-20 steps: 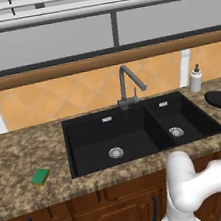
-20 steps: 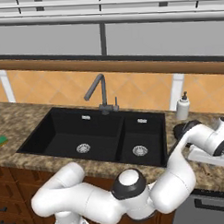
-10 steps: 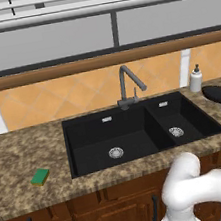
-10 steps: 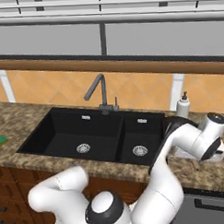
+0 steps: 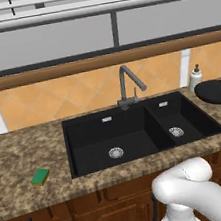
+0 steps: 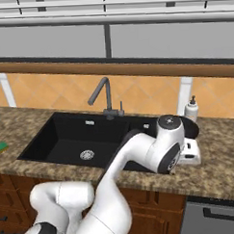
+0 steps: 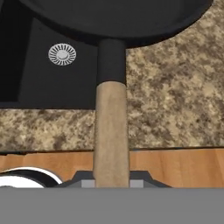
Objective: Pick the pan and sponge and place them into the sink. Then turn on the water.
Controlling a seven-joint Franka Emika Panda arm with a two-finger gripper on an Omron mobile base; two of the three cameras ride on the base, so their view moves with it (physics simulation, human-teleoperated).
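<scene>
My gripper [image 7: 111,183] is shut on the light wooden handle of the black pan [image 7: 114,17]. The handle runs straight up the hand view to the bowl. The pan [image 5: 216,91] hangs just above the counter at the right end of the black sink [image 5: 136,134], partly over the narrower basin's corner. In the right base view the hand [image 6: 190,152] is beside the pan's rim [image 6: 190,127], which peeks out behind the arm. The green and yellow sponge [image 5: 40,176] lies on the counter left of the sink [image 6: 67,140]. No water is in view at the faucet [image 5: 127,82].
A white soap dispenser [image 5: 195,78] stands at the back right, close behind the pan. The dark gooseneck faucet [image 6: 102,95] rises behind the divide between the basins. A silver drain [image 7: 62,54] of the narrower basin lies left of the pan. The counter's front edge runs just under the hand.
The hand has carried the pan a little up and to the left, toward the sink. The arm has swung round with it. The sponge has not moved.
</scene>
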